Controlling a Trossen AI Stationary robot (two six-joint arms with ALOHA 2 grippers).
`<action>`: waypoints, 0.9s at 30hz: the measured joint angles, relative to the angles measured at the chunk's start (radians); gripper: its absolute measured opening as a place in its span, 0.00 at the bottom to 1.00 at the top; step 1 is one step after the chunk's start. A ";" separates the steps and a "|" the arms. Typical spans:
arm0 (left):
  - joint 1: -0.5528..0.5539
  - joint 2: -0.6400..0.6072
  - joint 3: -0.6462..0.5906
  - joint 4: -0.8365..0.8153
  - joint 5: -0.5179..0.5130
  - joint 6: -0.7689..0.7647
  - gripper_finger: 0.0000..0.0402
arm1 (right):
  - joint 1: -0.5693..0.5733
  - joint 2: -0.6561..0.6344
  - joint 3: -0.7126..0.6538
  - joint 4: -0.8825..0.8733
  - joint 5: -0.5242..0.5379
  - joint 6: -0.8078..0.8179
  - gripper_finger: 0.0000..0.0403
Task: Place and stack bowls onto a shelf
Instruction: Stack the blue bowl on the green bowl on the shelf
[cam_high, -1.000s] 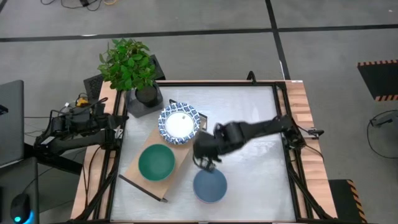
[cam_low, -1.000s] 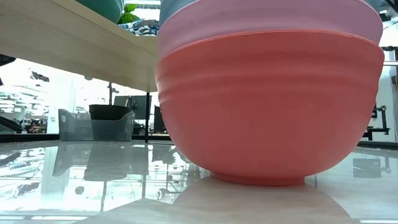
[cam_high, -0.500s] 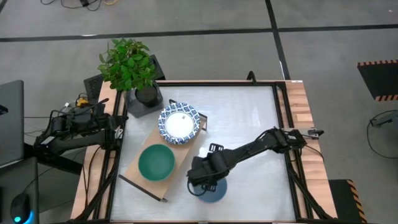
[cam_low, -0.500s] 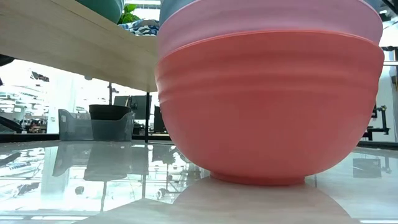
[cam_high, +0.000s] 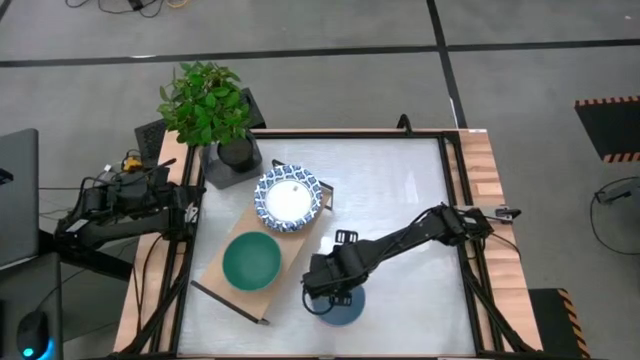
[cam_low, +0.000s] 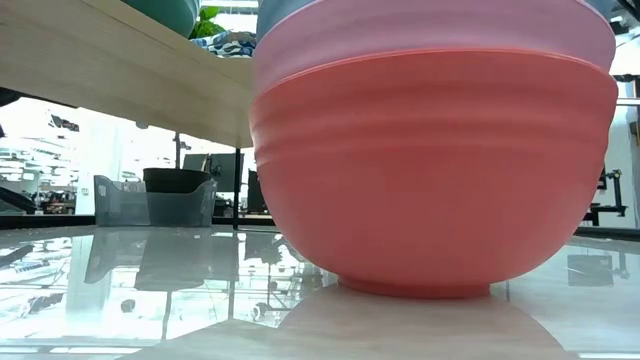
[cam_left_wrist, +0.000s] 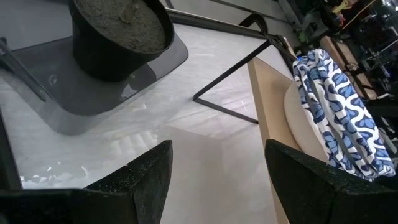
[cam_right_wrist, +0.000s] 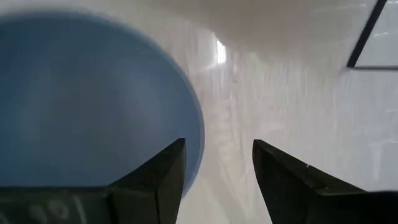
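Three bowls show from above: a patterned bowl (cam_high: 288, 198) and a green bowl (cam_high: 250, 260) sit on the shelf (cam_high: 222, 268), and a blue bowl (cam_high: 340, 305) stands on the surface (cam_high: 400, 190) just beside the shelf's near end. Low view adds what the overhead hides: under the blue one are a pink bowl (cam_low: 430, 35) and a red bowl (cam_low: 430, 180), nested, red base on the surface. Right claw (cam_high: 327, 287) is down at the blue bowl's rim; right wrist view shows its fingers (cam_right_wrist: 158, 180) spread, the rim edge lying between them, not gripped. Left claw (cam_left_wrist: 214, 180) waits by the surface's left edge near the plant pot (cam_left_wrist: 118, 34), fingers apart, empty. Against a second ago, the right arm has dropped from above the shelf end to the stack; since half a second ago, almost no change. Bowls unmoved.
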 joint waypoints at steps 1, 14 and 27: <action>0.000 0.000 0.000 0.000 0.000 0.000 0.60 | 0.000 -0.020 -0.039 0.022 -0.001 0.002 0.52; 0.000 0.000 0.000 0.001 -0.038 -0.027 0.60 | 0.007 -0.338 -0.680 0.654 -0.073 0.006 0.52; 0.000 0.000 0.000 0.001 -0.038 -0.060 0.60 | -0.001 -0.302 -0.695 0.640 -0.080 0.011 0.34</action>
